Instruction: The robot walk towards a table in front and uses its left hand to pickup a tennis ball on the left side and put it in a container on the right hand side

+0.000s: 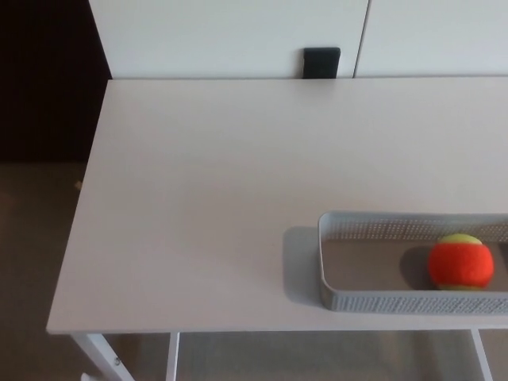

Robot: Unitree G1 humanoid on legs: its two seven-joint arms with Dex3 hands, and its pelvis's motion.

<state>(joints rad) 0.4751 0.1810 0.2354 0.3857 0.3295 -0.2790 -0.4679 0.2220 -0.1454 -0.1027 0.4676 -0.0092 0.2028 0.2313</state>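
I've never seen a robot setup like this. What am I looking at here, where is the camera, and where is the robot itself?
The picture comes from a camera on the head of a humanoid robot, looking down at the work in front of it. That is why you see no robot: neither its left hand nor its right hand is in the picture, so nothing is being held. The pale surface is a white table. At its right edge stands a grey mesh container, partly cut off by the picture. An orange and yellow ball lies inside it. At the back, by the wall, there is a small black object that I cannot identify.
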